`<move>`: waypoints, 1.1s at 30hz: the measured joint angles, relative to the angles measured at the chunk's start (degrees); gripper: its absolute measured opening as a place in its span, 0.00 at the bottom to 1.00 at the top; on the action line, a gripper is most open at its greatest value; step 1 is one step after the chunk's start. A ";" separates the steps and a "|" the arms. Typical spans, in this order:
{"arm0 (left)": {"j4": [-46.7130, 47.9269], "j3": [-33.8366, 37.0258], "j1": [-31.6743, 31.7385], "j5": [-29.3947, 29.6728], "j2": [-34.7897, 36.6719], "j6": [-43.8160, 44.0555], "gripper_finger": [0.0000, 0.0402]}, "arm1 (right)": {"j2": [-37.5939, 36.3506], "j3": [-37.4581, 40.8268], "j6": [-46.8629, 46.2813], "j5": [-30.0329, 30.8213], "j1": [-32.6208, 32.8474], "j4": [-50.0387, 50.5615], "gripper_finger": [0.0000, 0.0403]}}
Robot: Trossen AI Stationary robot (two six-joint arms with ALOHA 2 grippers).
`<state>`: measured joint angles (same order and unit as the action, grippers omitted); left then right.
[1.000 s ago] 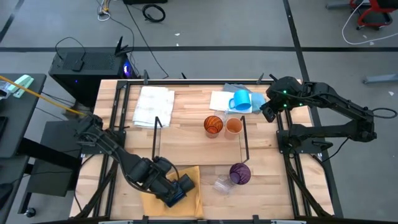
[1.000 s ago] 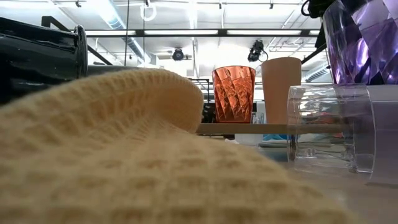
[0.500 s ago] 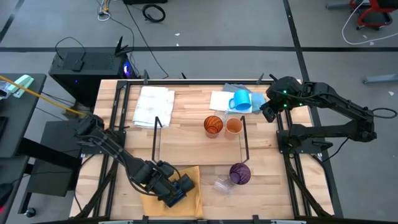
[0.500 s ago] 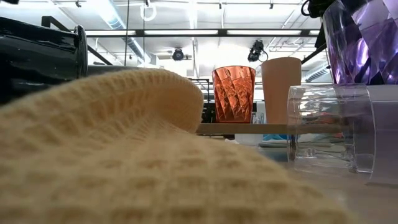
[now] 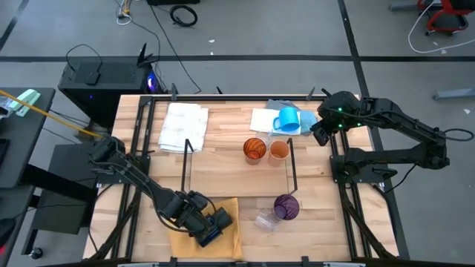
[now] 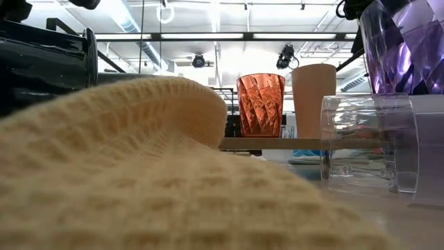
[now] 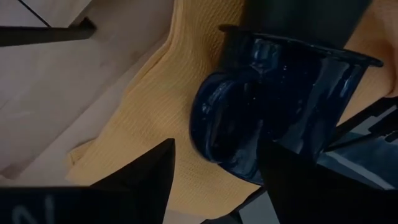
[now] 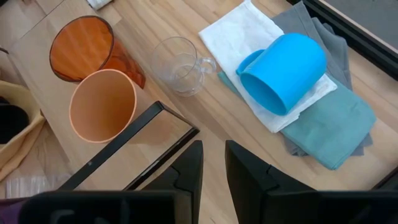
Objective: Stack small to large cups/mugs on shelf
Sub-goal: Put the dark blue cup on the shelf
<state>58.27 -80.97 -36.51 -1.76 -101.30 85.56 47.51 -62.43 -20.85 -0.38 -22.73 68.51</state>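
Left gripper [image 5: 211, 227] at 7 o'clock, fingers spread wide around navy mug [image 7: 273, 106] on yellow cloth [image 5: 223, 236], poised for pickup; right gripper [image 5: 320, 133] at 2, nearly closed, empty, waiting; shelf [image 5: 237, 174] central, with two orange cups [image 5: 254, 148]

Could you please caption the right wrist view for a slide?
Bright blue mug lying on folded cloths, beside a clear glass mug.

Dark navy mug [image 7: 273, 106] on a yellow waffle-weave cloth [image 7: 155, 106]; bright blue mug [image 8: 283, 71] on white and teal cloths [image 8: 329, 124].
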 joint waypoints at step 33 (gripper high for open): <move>0.04 0.00 0.41 1.76 0.00 -1.32 0.32 | 0.00 0.00 -0.01 0.06 0.00 -0.04 0.19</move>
<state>58.31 -80.97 -36.10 0.00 -101.30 84.24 47.51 -62.43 -20.86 -0.33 -22.73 68.47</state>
